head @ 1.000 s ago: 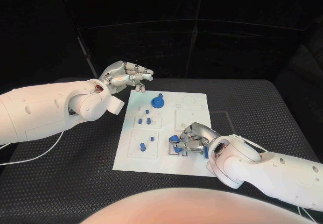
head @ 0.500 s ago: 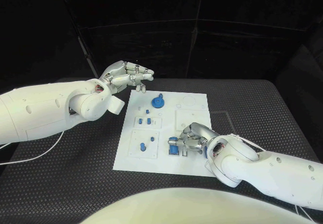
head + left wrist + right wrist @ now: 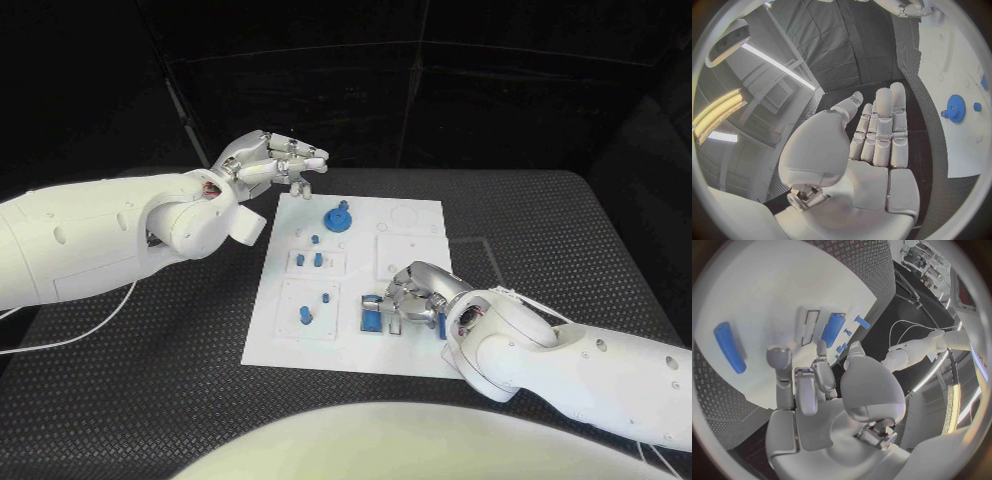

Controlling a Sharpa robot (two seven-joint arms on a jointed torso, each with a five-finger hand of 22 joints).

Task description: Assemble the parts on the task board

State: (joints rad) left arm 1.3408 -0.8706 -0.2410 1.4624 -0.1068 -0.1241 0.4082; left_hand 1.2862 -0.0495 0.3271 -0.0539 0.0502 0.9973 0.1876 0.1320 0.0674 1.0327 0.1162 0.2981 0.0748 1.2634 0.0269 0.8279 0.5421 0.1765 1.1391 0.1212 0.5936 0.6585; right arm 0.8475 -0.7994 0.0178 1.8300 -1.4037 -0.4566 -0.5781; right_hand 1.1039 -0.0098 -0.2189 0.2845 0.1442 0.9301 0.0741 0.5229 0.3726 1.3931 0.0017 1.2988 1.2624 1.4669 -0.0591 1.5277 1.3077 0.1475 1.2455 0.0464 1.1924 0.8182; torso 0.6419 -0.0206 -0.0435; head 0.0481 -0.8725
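Black textured table (image 3: 577, 240) under white task board (image 3: 411, 215); both hands' fingers apart, empty.

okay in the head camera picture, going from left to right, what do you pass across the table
Left hand → blue gear on the task board → right hand.

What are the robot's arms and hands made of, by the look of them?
Both arms are smooth, rounded white shells with small round holes. The left hand and right hand are silver, jointed metal fingers with pale pads. A thin white cable trails from the left arm across the black table.
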